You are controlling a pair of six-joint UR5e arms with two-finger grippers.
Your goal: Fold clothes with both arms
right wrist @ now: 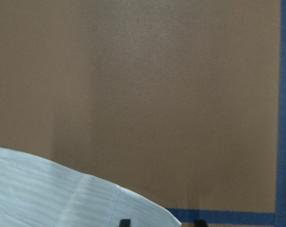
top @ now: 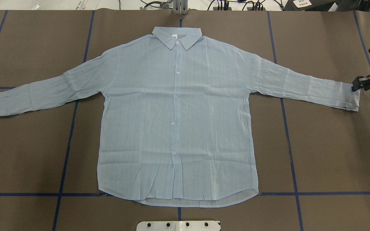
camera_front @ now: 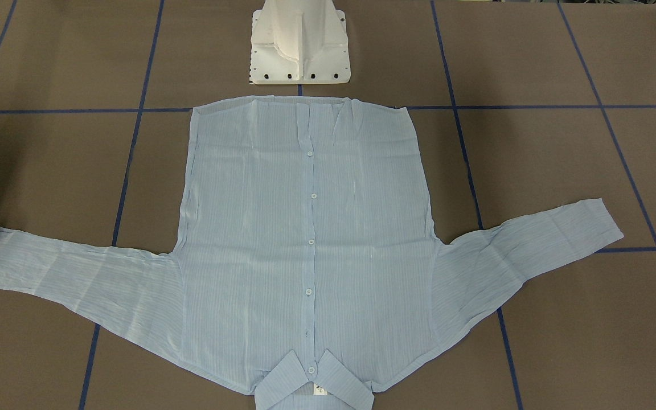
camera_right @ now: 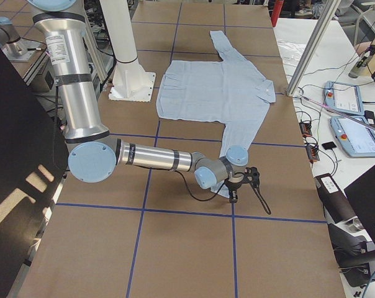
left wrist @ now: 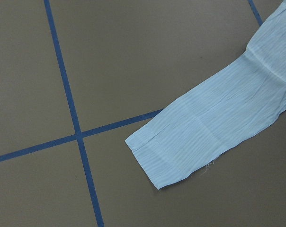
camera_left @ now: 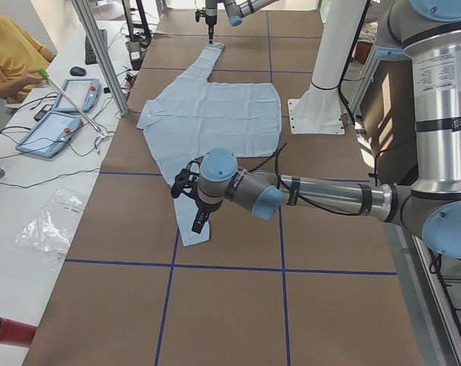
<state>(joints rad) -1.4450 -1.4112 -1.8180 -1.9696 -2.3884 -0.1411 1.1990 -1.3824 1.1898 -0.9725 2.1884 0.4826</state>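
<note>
Brown table (top: 326, 154), overhead view: shirt (top: 178, 122) lies flat, front up, collar (top: 177, 37) at 12 o'clock, sleeves along the 9–3 axis. Right gripper (top: 359, 85), tips apart, is at right cuff (top: 348, 98); sleeve runs off toward 9 o'clock. Left gripper (camera_left: 192, 197) is near left cuff (left wrist: 157, 156); spread can't be told.

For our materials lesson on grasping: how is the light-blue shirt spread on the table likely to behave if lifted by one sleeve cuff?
Probably floppy: the shirt lies flat and crinkled, so it would likely drape and sag from the cuff. Probably light, since the fabric looks thin. If pushed, it would likely bunch into wrinkles rather than slide whole.
</note>
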